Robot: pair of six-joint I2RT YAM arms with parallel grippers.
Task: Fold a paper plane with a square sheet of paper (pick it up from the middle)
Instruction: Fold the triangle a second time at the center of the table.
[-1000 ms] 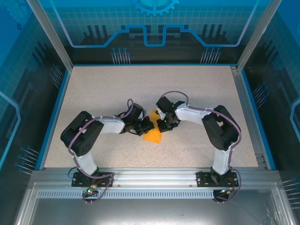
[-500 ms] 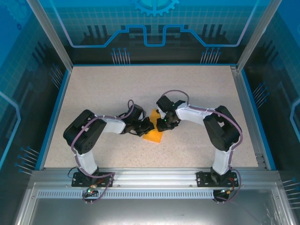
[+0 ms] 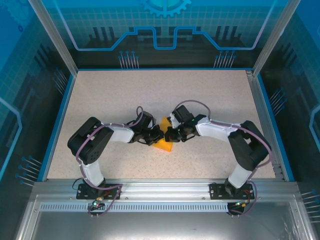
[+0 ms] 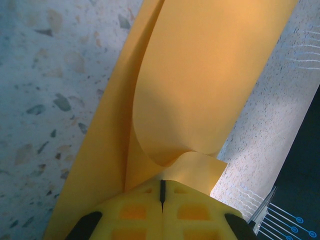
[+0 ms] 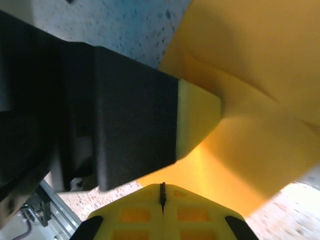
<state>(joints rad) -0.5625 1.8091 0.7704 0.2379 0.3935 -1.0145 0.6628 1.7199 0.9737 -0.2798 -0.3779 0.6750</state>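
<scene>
Partly folded square sheet of paper [image 3: 165, 146] lying at the middle of the table [image 3: 125, 95], one flap curling upward. Left gripper [image 4: 162, 182], jaws closed, pinches that flap's edge. Right gripper [image 5: 162, 186], also mid-table, jaws closed at the sheet; whether it grips paper cannot be told.

Plain bright orange sheet of paper [image 3: 165, 146]; speckled beige table [image 3: 150, 95]; yellow, black-backed jaws.

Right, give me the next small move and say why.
Probably press the raised flap flat with the right gripper. The left gripper is shut on the square sheet of paper, whose upper layer curls up uncreased, and the right one is shut with its tips at the paper.
</scene>
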